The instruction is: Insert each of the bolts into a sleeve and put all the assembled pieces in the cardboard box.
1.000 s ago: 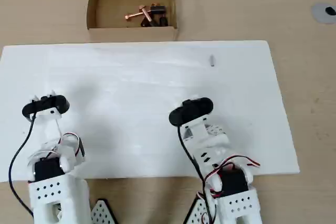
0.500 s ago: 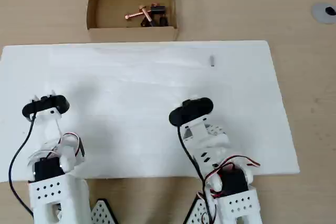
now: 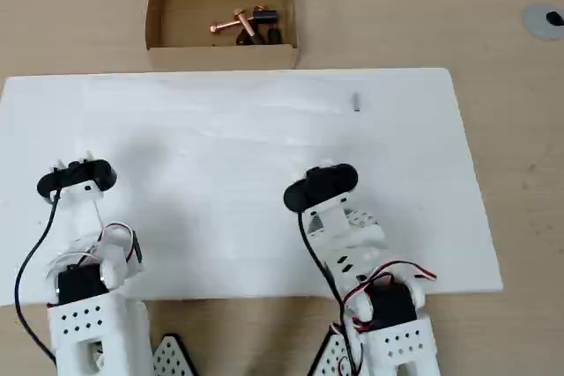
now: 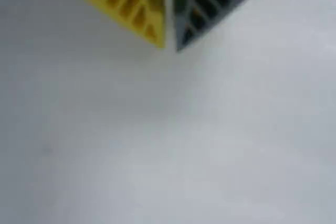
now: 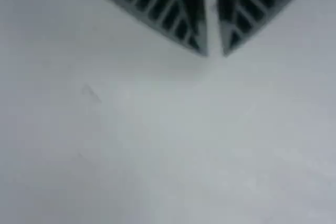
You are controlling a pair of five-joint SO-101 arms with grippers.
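High view: the scene is at a standstill, with nothing on the white foam sheet having shifted over the past second. The copper-coloured bolts and black sleeves lie heaped together in the open brown cardboard box. The box sits well ahead of both grippers, past the sheet's far edge and between their two lines. Whether every bolt is seated in a sleeve cannot be told.

The left gripper, one jaw yellow and one dark, is clenched on nothing just above bare sheet. The right gripper, both jaws dark, is likewise closed and empty. A small grey fleck ahead of the right gripper is too small to identify.

With no loose piece seen near either gripper, the stillness suggests the task is finished, or all but.
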